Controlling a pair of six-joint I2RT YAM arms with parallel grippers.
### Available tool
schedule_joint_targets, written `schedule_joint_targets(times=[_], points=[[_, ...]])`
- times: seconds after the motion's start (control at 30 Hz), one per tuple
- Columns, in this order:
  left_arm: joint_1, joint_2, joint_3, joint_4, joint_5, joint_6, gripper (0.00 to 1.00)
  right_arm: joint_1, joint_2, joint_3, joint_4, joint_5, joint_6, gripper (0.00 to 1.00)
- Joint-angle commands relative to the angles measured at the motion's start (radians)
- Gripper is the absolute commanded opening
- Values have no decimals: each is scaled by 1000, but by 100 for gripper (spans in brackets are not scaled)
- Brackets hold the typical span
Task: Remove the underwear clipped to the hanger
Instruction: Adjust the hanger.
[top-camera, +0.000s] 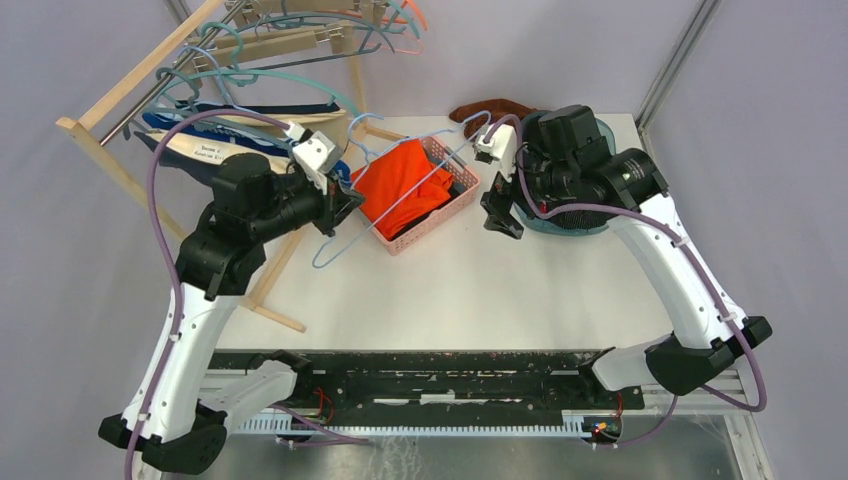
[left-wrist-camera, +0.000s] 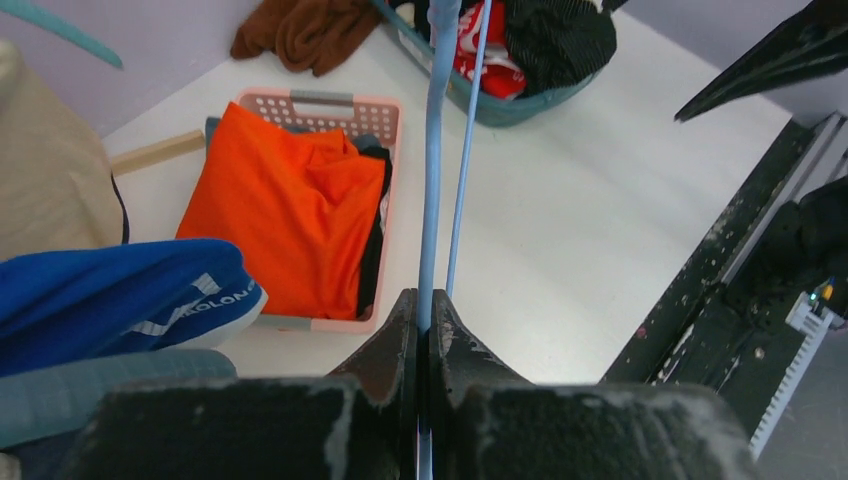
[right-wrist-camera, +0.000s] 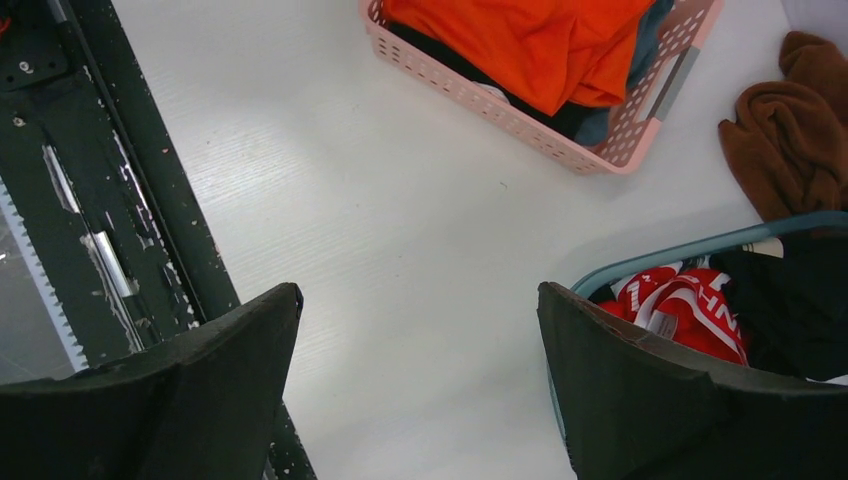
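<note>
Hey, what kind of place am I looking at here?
Probably a robot test bench staged as a laundry corner: a wooden rack of hangers, a pink basket of clothes, plain partition walls.

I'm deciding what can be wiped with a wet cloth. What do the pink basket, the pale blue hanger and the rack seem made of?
The pink basket: moulded matt plastic, a grid of holes in its walls. The pale blue hanger: thin smooth rod, likely plastic or coated wire; the look leaves that open. The rack: bare light wood, straight square bars.

Top camera overhead; both wrists near, sharing basket (right-wrist-camera: 500, 105).
</note>
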Motion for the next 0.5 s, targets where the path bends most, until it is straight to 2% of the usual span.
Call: schedule_joint_targets(times=[0.0,0.17,0.27,0.4,0.47], points=[[1,-5,78,156,38,-144,3,11,-29,53,70,-24,32,96],[2,-51,124,72,-61,-90,3,27,-9,57,63,-12,29,96],[2,-91,165,-58,-149,-4,3,29,-19,36,72,-7,34,96],[1,-132,254,-252,-190,85,3,38,-18,43,63,-11,40,96],[8,-178,274,-295,-206,128,3,40,-12,45,57,-8,37,96]])
